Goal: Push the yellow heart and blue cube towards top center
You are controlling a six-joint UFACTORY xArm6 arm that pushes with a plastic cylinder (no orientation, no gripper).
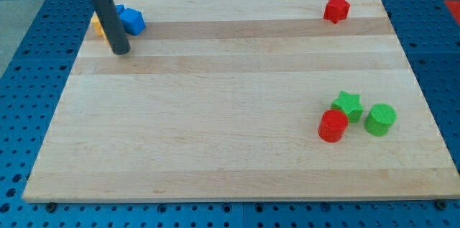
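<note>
A blue cube (132, 21) lies near the board's top left corner, with another blue piece (119, 10) just behind it, partly hidden by my rod. A yellow block (98, 26), its shape mostly hidden by the rod, lies at the far left edge beside the blue blocks. My tip (121, 51) rests on the board just below these blocks, a little to the left of and below the blue cube and right of the yellow block.
A red star (336, 8) sits near the top right. A green star (348, 104), a red cylinder (333, 126) and a green cylinder (380, 119) are clustered at the right. The wooden board (230, 113) lies on a blue perforated table.
</note>
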